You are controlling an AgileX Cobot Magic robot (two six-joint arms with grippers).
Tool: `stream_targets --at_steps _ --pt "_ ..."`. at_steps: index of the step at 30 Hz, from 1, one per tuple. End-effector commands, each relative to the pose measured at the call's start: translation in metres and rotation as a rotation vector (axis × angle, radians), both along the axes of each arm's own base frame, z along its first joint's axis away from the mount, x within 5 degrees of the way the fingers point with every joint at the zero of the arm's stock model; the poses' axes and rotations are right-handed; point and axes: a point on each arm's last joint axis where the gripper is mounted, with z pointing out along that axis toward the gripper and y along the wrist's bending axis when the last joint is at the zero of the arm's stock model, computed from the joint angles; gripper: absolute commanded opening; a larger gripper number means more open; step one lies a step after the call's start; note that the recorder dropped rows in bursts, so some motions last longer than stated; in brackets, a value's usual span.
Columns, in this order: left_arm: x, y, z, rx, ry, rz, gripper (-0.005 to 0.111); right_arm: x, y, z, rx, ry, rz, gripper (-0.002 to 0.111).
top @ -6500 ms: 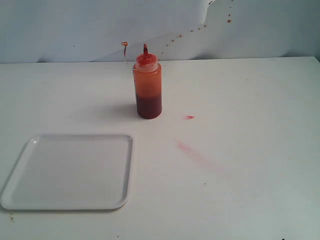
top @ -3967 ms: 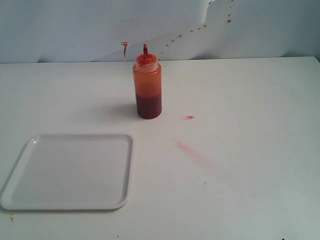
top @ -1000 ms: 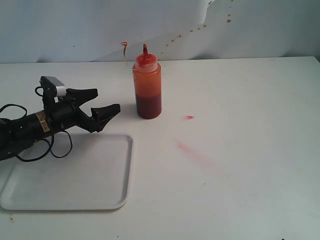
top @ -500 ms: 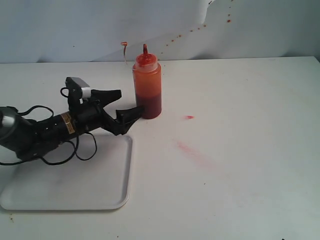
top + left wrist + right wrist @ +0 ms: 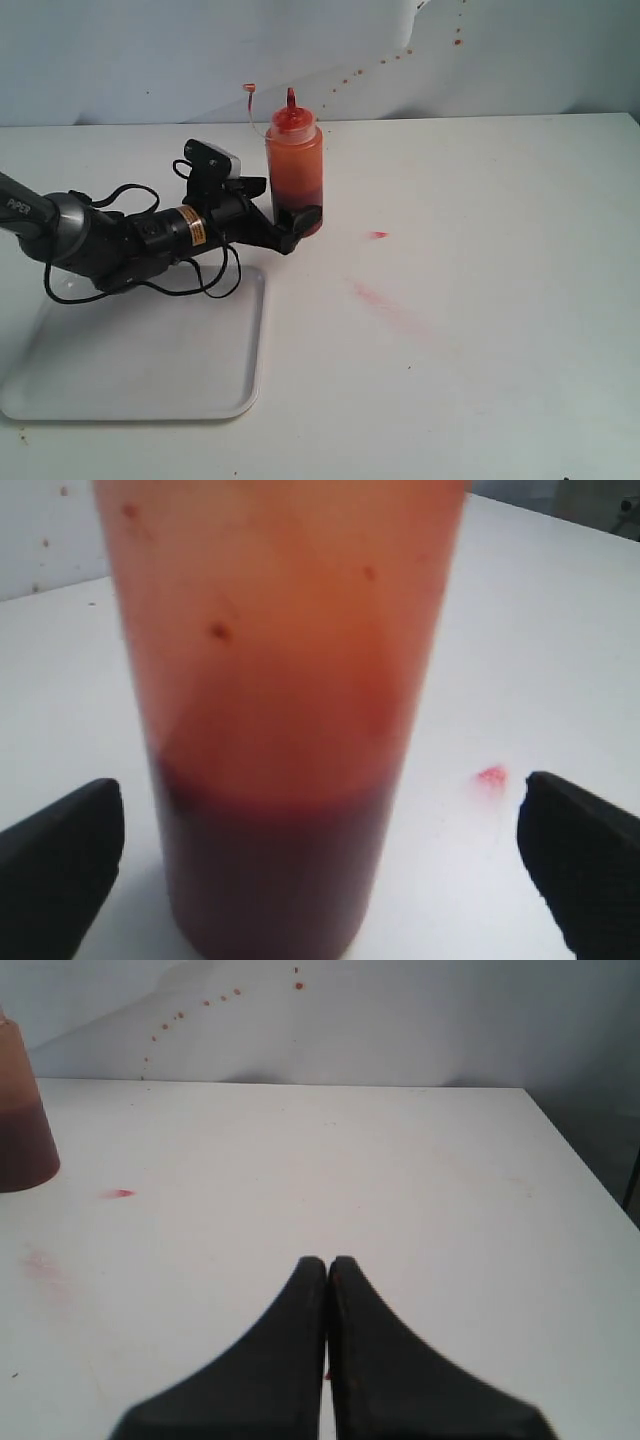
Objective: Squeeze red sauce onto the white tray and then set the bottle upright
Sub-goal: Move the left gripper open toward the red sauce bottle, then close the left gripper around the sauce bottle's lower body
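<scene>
The bottle [image 5: 294, 170] stands upright on the table beyond the tray's far right corner, orange-tinted, with dark red sauce [image 5: 300, 212] filling its lower part. My left gripper [image 5: 288, 205] is open, one finger on each side of the bottle's lower half, and gaps show between fingers and bottle. In the left wrist view the bottle [image 5: 280, 680] fills the middle between the black fingertips [image 5: 60, 865]. The white tray [image 5: 150, 370] lies at the front left, its surface bare white, and my left arm reaches over its far edge. My right gripper [image 5: 328, 1262] is shut on nothing, out of the exterior view.
A small red dash [image 5: 379, 234] and a faint pinkish smear [image 5: 385, 303] mark the table right of the bottle. Red spatters [image 5: 380, 62] dot the back wall. The bottle's tethered cap [image 5: 249, 88] hangs out to its left. The bottle [image 5: 20, 1130] shows far off in the right wrist view.
My left arm has come in from the left and travelled right across the tray's far edge. Its open jaws now stand on either side of the bottle. The bottle has not moved.
</scene>
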Motion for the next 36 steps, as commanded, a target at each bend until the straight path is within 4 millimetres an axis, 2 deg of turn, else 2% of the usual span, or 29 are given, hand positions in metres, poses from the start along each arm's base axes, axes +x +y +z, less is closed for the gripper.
stream_targets --at_steps 1,7,16,23,36 --pt "0.006 0.002 0.000 -0.038 0.029 0.076 0.105 0.000 0.000 -0.001 -0.007 -0.004 -0.002 0.000" --pt "0.012 0.002 0.002 -0.011 0.036 0.092 0.105 0.000 0.000 -0.001 -0.007 -0.004 -0.002 0.000" --pt "0.022 -0.002 -0.019 0.054 0.068 0.074 0.105 0.000 0.000 -0.001 -0.007 -0.004 -0.002 0.000" --pt "0.028 -0.005 -0.016 0.054 0.040 0.060 0.105 0.000 0.000 -0.001 -0.007 -0.004 -0.002 0.000" --pt "0.033 -0.012 -0.022 0.028 0.006 -0.014 0.105 0.000 0.000 -0.001 -0.007 -0.004 -0.002 0.000"
